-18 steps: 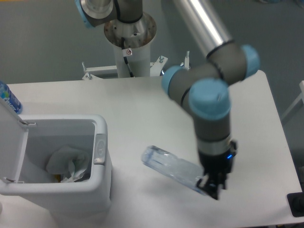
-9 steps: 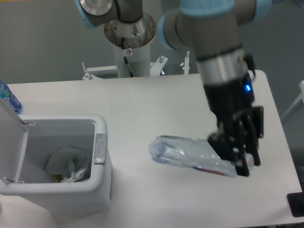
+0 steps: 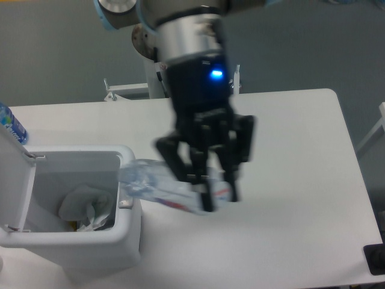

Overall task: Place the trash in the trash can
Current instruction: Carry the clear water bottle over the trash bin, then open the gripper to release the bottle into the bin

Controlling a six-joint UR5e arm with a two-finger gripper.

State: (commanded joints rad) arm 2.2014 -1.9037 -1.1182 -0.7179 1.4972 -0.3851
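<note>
My gripper point(image 3: 210, 192) is shut on one end of the crushed clear plastic bottle point(image 3: 157, 185), the trash, and holds it up in the air near the middle of the view. The bottle lies roughly level, and its free end reaches over the right rim of the trash can point(image 3: 129, 238). The trash can is a white-grey bin at the lower left with its flip lid point(image 3: 15, 180) standing open. A crumpled white wrapper point(image 3: 84, 208) lies inside the bin.
An upright blue-labelled bottle point(image 3: 11, 123) stands at the far left edge behind the bin. The arm's mounting column point(image 3: 165, 72) rises behind the table's back edge. A dark object point(image 3: 376, 259) sits at the lower right corner.
The gripper has lifted the crushed bottle off the table and carried it left, from the right side of the table to the bin's right rim.
</note>
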